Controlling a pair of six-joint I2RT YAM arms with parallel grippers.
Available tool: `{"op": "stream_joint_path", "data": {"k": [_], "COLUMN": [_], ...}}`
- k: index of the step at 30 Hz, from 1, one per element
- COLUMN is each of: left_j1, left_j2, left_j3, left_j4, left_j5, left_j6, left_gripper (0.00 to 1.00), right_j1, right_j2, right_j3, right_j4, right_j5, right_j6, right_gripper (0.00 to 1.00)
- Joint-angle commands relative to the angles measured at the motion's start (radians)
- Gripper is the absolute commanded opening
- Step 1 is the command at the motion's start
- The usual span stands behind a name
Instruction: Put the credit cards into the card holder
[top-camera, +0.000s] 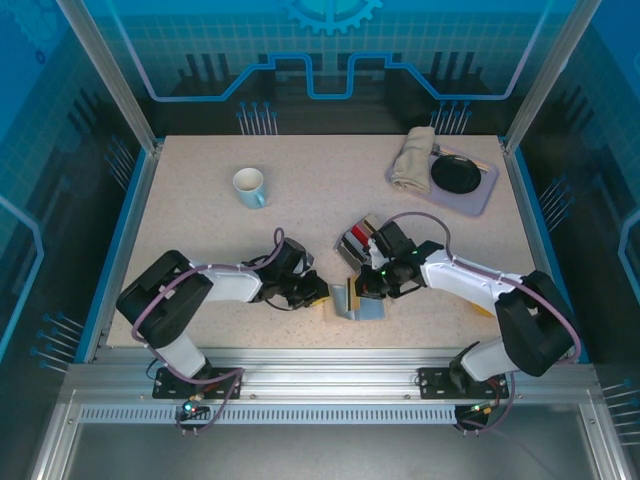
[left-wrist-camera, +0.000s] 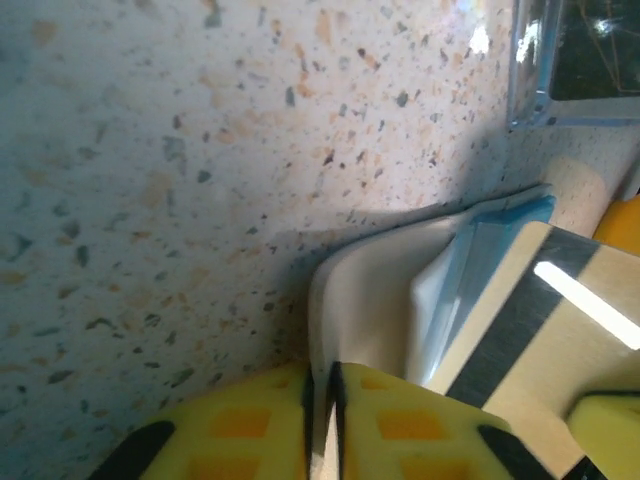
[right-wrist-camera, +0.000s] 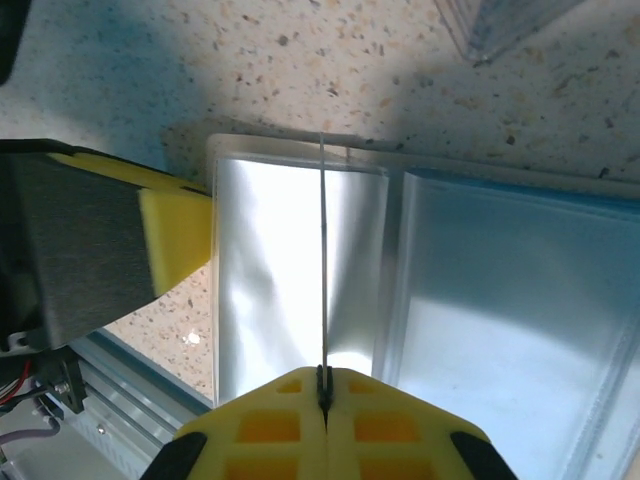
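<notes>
The card holder (top-camera: 358, 305) lies open near the table's front edge, between both grippers. My left gripper (left-wrist-camera: 322, 375) is slightly open around its beige flap (left-wrist-camera: 365, 290), which stands up off the table. My right gripper (right-wrist-camera: 322, 375) is shut on a credit card (right-wrist-camera: 322, 260), seen edge-on over the holder's silvery inner panel (right-wrist-camera: 270, 270). In the left wrist view that card (left-wrist-camera: 520, 330) is tan with a dark stripe and leans against the holder's clear pocket. From above, the left gripper (top-camera: 318, 291) is at the holder's left and the right gripper (top-camera: 372, 288) is over it. More credit cards (top-camera: 357, 240) are stacked just behind.
A white mug (top-camera: 249, 187) stands at the back left. At the back right, a grey tray (top-camera: 482, 197) carries a folded cloth (top-camera: 412, 158) and a black dish (top-camera: 457, 174). A clear plastic case (left-wrist-camera: 545, 60) sits close behind the holder.
</notes>
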Motion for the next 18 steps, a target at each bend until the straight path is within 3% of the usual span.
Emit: {"op": "stream_joint_path", "data": {"k": [1,3,6,10,14,18], "left_j1": [-0.006,-0.006,-0.008,-0.018,-0.044,-0.059], "left_j2": [-0.035,-0.062,-0.102,-0.098,-0.043,0.008], "left_j3": [-0.028,-0.040,-0.056,-0.025,0.048,0.089], "left_j4": [-0.021,-0.042,-0.055,-0.071,-0.140,-0.186], "left_j5": [-0.045,-0.068,-0.092,-0.075,-0.072,-0.083], "left_j6": [-0.007,-0.005,-0.002,0.032,0.077,0.094], "left_gripper": [0.24,0.28,0.44,0.54,0.53,0.39], "right_j1": [0.016,0.016,0.016,0.015,0.009,-0.019], "right_j2": [0.020,0.031,0.041,0.021,-0.030,-0.099], "right_j3": [-0.020,-0.026,-0.039,-0.034,-0.002,0.014], "right_j4": [0.010,0.003,0.010,0.009,-0.033,-0.112], "right_j5": [0.018,0.036,0.038,0.026,0.036,0.090], "right_j6": [0.016,0.014,0.016,0.018,0.009,-0.015], "right_gripper": [0.01,0.00,0.00,0.00,0.00,0.00]}}
